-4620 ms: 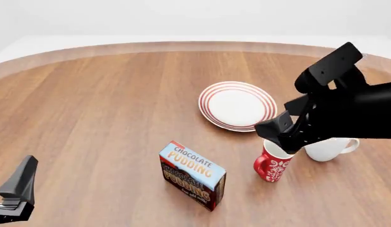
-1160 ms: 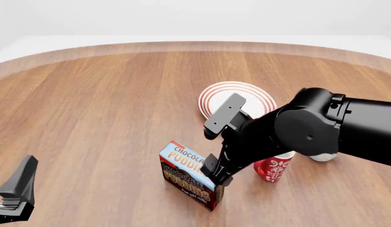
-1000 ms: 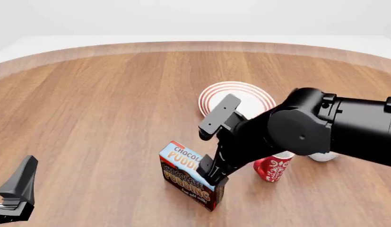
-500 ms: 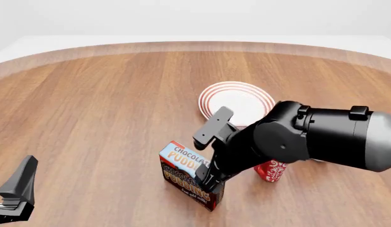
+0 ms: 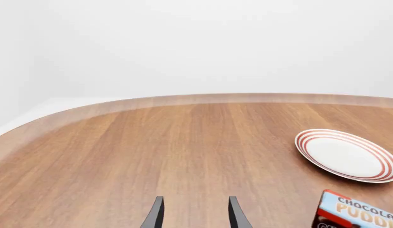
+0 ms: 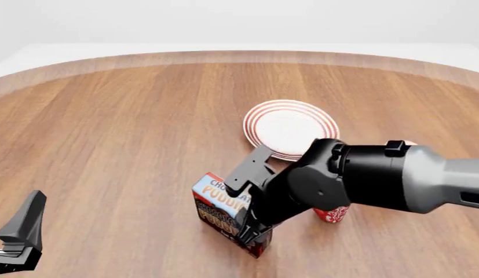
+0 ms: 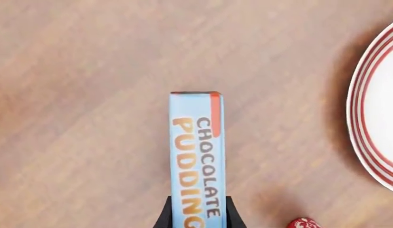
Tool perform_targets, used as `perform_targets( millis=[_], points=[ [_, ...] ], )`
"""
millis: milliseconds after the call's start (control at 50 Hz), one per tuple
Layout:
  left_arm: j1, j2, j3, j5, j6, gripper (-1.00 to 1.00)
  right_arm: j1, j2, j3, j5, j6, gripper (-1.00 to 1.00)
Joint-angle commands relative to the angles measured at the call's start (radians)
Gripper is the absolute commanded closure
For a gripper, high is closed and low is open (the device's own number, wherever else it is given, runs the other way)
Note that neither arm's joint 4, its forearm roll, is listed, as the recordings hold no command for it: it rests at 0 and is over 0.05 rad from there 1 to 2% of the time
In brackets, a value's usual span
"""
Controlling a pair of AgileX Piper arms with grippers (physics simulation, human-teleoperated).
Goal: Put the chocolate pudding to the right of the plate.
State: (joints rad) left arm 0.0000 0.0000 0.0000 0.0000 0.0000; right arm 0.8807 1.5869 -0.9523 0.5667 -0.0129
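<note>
The chocolate pudding [image 5: 355, 213] shows in the left wrist view only as a corner of its blue lettered top, with the plate [image 5: 346, 155] just beyond it at about 12 o'clock from the carton. The left gripper [image 5: 195, 213] shows two dark fingertips spread apart with nothing between them, over bare table [image 5: 152, 152].

In the front view the carton [image 6: 220, 208] stands on its edge on the wood, at roughly 7 o'clock from the plate [image 6: 289, 128]. The right gripper [image 6: 251, 229] is down over the carton's right end. A red mug [image 6: 332, 214] peeks out at 3 o'clock from the carton, mostly hidden by the right arm [image 6: 363, 179]; it sits on the way to the spot at the plate's 3 o'clock, so I judge the carry must go over or around it.

In the right wrist view the narrow blue top [image 7: 196, 156] runs straight between the fingertips [image 7: 164, 213], which sit against both broad faces; whether they are pressing yet I cannot tell. It looks a light, stiff cardboard box, probably smooth-sided, best pinched across its thin width. The plate's rim [image 7: 361, 118] and a bit of the mug [image 7: 304, 223] lie aside.
</note>
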Motion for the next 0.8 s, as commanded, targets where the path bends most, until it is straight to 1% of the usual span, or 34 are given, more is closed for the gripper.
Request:
perform_targets(
  millis=[20, 140, 160, 180, 220, 280, 300, 320, 380, 440, 460, 500, 560, 580, 620, 660, 720, 740, 800],
  points=[
    [0.0, 0.0, 0.0, 0.0, 0.0, -1.0, 0.051, 0.08, -0.008, -0.004, 0.038, 1.0],
    [0.0, 0.0, 0.0, 0.0, 0.0, -1.0, 0.054, 0.07, -0.002, -0.006, 0.046, 1.0],
    [0.0, 0.0, 0.0, 0.0, 0.0, -1.0, 0.051, 0.059, 0.002, -0.004, 0.043, 1.0],
    [0.0, 0.0, 0.0, 0.0, 0.0, -1.0, 0.028, 0.031, 0.008, -0.002, 0.023, 1.0],
    [0.0, 0.0, 0.0, 0.0, 0.0, -1.0, 0.033, 0.02, -0.006, 0.012, 0.024, 1.0],
    [0.0, 0.0, 0.0, 0.0, 0.0, -1.0, 0.001, -0.033, -0.015, 0.028, -0.016, 1.0],
    [0.0, 0.0, 0.0, 0.0, 0.0, -1.0, -0.045, -0.078, -0.003, 0.021, -0.054, 1.0],
    [0.0, 0.0, 0.0, 0.0, 0.0, -1.0, -0.063, -0.096, -0.004, 0.025, -0.066, 1.0],
    [0.0, 0.0, 0.0, 0.0, 0.0, -1.0, -0.052, -0.121, -0.031, 0.045, -0.056, 1.0],
    [0.0, 0.0, 0.0, 0.0, 0.0, -1.0, -0.083, -0.172, -0.044, 0.062, -0.067, 1.0],
    [0.0, 0.0, 0.0, 0.0, 0.0, -1.0, -0.084, -0.178, -0.047, 0.064, -0.068, 1.0],
    [0.0, 0.0, 0.0, 0.0, 0.0, -1.0, -0.072, -0.191, -0.066, 0.077, -0.052, 1.0],
    [0.0, 0.0, 0.0, 0.0, 0.0, -1.0, -0.09, -0.221, -0.076, 0.092, -0.065, 1.0],
    [0.0, 0.0, 0.0, 0.0, 0.0, -1.0, -0.085, -0.219, -0.084, 0.098, -0.057, 1.0],
    [0.0, 0.0, 0.0, 0.0, 0.0, -1.0, -0.092, -0.226, -0.095, 0.106, -0.06, 1.0],
    [0.0, 0.0, 0.0, 0.0, 0.0, -1.0, -0.106, -0.239, -0.106, 0.114, -0.064, 1.0],
    [0.0, 0.0, 0.0, 0.0, 0.0, -1.0, -0.163, -0.276, -0.137, 0.133, -0.072, 1.0],
    [0.0, 0.0, 0.0, 0.0, 0.0, -1.0, -0.166, -0.278, -0.156, 0.144, -0.06, 1.0],
    [0.0, 0.0, 0.0, 0.0, 0.0, -1.0, -0.188, -0.289, -0.19, 0.165, -0.056, 1.0]
  ],
)
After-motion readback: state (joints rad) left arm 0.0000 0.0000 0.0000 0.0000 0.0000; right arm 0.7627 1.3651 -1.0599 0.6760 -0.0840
